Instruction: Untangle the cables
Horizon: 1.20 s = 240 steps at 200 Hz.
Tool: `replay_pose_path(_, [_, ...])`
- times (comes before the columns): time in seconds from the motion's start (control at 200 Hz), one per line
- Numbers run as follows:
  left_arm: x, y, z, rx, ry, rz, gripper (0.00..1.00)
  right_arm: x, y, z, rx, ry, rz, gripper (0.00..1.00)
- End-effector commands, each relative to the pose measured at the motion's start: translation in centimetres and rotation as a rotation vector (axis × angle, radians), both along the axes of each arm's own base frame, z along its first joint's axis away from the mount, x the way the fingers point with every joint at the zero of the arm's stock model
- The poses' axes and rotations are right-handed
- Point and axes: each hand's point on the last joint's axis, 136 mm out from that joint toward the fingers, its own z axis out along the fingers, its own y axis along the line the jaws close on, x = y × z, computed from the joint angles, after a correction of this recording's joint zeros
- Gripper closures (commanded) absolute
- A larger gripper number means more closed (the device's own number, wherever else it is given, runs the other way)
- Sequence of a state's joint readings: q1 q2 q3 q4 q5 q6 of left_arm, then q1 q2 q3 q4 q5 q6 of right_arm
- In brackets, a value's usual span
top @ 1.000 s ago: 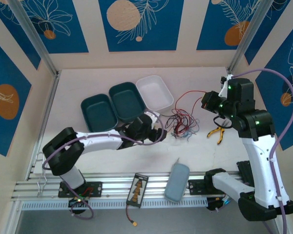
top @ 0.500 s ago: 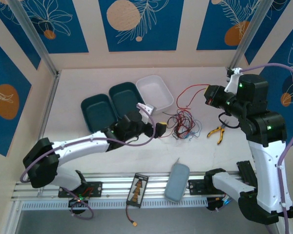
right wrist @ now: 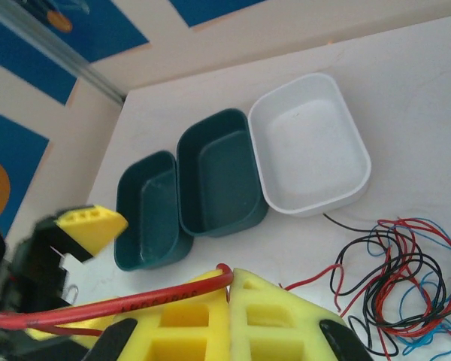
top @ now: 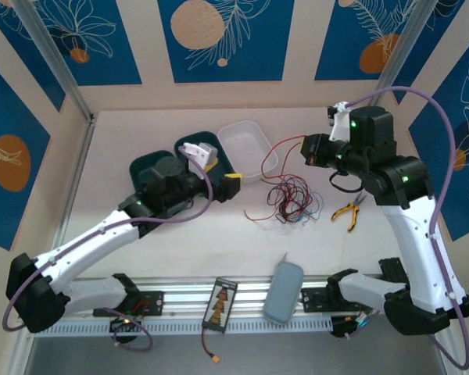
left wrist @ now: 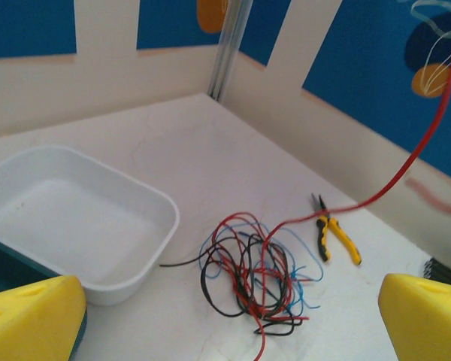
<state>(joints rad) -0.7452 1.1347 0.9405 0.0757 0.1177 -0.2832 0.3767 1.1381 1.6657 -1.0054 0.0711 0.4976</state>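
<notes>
Cables between trays and pliers

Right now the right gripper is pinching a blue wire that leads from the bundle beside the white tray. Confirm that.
Not blue: the right gripper is pinching a red wire that leads from the bundle beside the white tray. The right wrist view shows it.

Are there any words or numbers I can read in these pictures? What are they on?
No text here can actually be read.
Red cable: tiny dark print along it, too blurred to read.
Dark card on the front rail: pale marks, too small to read.
</notes>
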Motion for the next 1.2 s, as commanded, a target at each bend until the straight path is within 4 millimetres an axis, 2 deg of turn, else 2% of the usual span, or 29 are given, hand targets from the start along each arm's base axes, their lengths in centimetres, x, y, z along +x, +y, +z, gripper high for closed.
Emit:
replay_pose_path(0.0, [-1.2,0.2,3.5,-0.068,0.011,-0.077,0.00,0.2,1.2,-0.4,-0.046,-0.027,0.060,1.00])
replay_pose_path(0.155, [-2.1,-1.1,6.7,-0.133,0.005,-0.185,0.03,0.4,2.7,-1.5,-0.092,-0.011,0.110,1.00])
replay_pose_path(0.3, [-3.3,-3.2,8.9,-0.160,0.001,-0.344,0.20,0.4,3.8,-2.6,-0.119,0.014,0.151,1.00])
replay_pose_path(0.465, [-4.9,-5.0,10.6,-0.197,-0.004,-0.508,0.27,0.6,4.3,-3.5,-0.145,0.043,0.168,1.00])
replay_pose_path(0.605, [-4.7,-6.1,9.7,-0.159,0.032,-0.543,0.34,0.7,4.9,-3.7,-0.151,0.053,0.190,1.00])
replay_pose_path(0.675, [-4.5,-6.8,9.0,-0.137,0.052,-0.556,0.41,0.8,5.2,-3.8,-0.156,0.054,0.198,1.00])
replay_pose_path(0.865, [-3.3,-7.6,7.5,-0.081,0.080,-0.525,0.73,0.8,5.8,-4.2,-0.167,0.068,0.218,1.00])
replay_pose_path(0.975, [-2.6,-7.5,6.8,-0.044,0.079,-0.490,0.85,0.6,5.8,-4.3,-0.167,0.069,0.225,1.00])
replay_pose_path(1.035, [-2.5,-7.5,6.7,-0.037,0.075,-0.487,1.00,0.5,5.9,-4.2,-0.167,0.065,0.228,1.00])
replay_pose_path(1.196, [-1.8,-7.6,7.1,-0.043,0.054,-0.459,1.00,0.4,5.5,-4.5,-0.179,0.063,0.216,1.00])
